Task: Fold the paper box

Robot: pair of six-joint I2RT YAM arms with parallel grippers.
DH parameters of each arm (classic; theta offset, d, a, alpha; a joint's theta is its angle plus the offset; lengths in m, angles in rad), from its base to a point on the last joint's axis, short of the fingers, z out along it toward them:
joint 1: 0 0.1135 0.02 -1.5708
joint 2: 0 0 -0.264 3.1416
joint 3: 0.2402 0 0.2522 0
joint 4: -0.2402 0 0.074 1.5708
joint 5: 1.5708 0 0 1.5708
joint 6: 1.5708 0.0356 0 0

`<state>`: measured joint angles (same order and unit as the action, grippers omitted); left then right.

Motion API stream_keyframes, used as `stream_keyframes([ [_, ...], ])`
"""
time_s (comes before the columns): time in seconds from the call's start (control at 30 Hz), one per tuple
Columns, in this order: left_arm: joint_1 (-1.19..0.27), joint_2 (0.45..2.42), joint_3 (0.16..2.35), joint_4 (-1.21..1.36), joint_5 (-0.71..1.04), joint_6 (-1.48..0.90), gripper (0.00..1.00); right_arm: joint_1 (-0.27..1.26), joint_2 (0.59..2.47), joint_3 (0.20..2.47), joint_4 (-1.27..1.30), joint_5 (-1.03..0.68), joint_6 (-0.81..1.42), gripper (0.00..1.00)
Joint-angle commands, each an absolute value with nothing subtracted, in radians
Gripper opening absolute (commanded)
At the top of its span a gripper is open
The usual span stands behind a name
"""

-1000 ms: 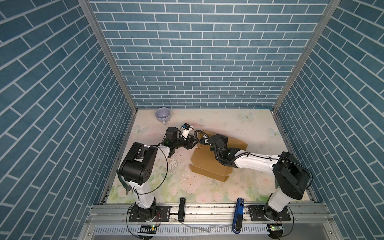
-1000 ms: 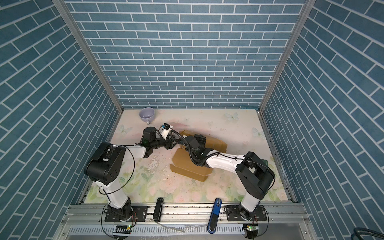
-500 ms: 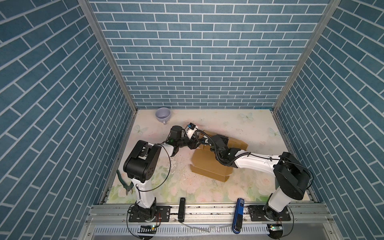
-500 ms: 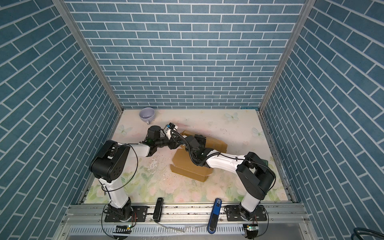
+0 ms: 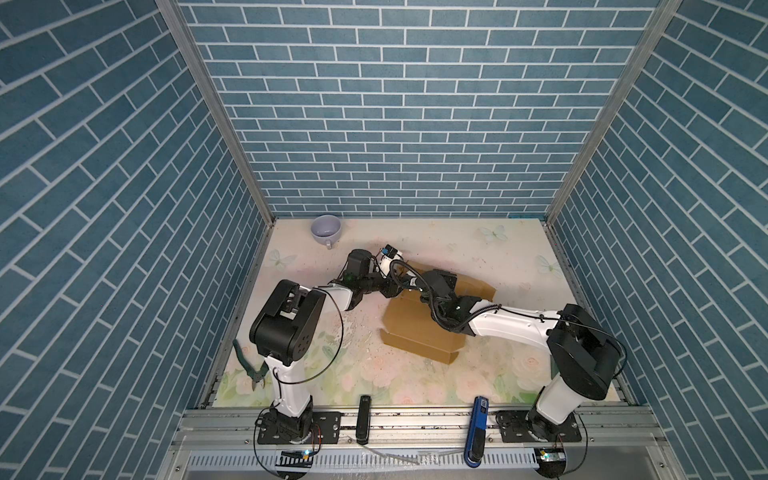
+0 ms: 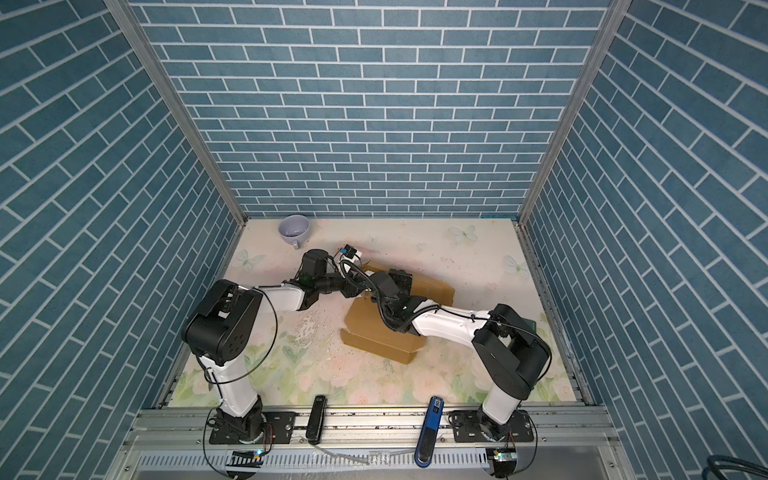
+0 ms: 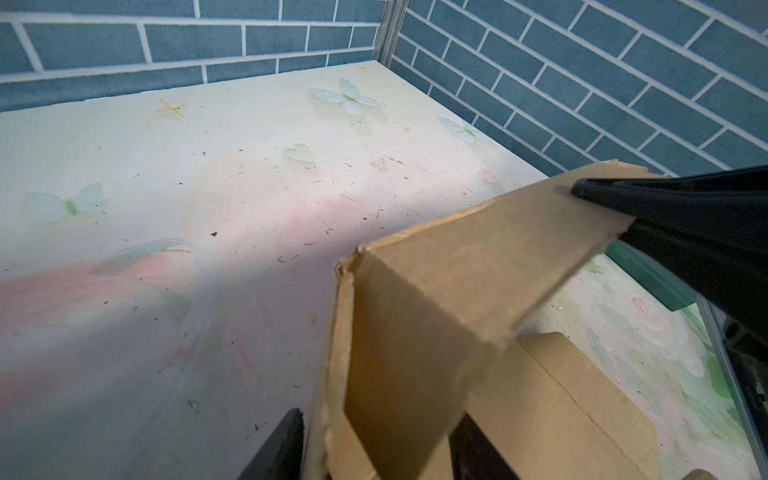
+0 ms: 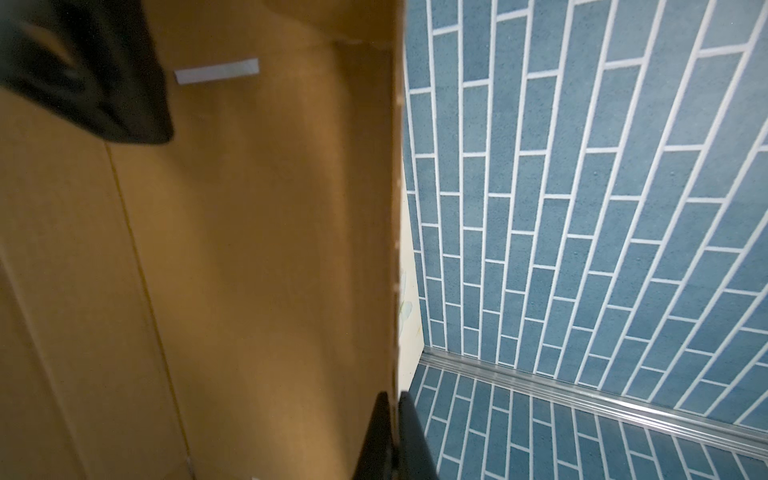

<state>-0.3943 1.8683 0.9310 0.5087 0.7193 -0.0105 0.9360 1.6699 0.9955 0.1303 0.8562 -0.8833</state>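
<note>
A partly folded paper box (image 5: 415, 332) of tan-brown corrugated cardboard sits at the middle of the pale, floral-printed table (image 5: 415, 237). At its 11 o'clock corner the left gripper (image 7: 380, 419) sets its black fingers either side of a raised, rough-cut wall; I cannot tell whether they clamp it. Near 12 o'clock the right gripper (image 8: 392, 401) has its fingers pinched tight on a matte upright flap's thin edge.

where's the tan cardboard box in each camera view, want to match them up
Top view: tan cardboard box in the middle of the floral table.
Top view: box again mid-table.
Left wrist: box close up, one flap raised.
Right wrist: box close up, inner face beside the wall.
Shared landmark: blue brick wall, seen in all four.
</note>
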Motion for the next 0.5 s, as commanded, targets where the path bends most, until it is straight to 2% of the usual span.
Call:
stream_keyframes([
  [0.0, -0.401, 1.848, 0.905, 0.513, 0.741, -0.017, 0.56, 0.946, 1.652, 0.996, 0.073, 0.824, -0.826, 0.00],
  [0.47, -0.432, 1.767, 0.774, 0.563, 0.701, -0.055, 0.54, 0.945, 1.669, 1.017, 0.034, 0.841, -0.788, 0.00],
])
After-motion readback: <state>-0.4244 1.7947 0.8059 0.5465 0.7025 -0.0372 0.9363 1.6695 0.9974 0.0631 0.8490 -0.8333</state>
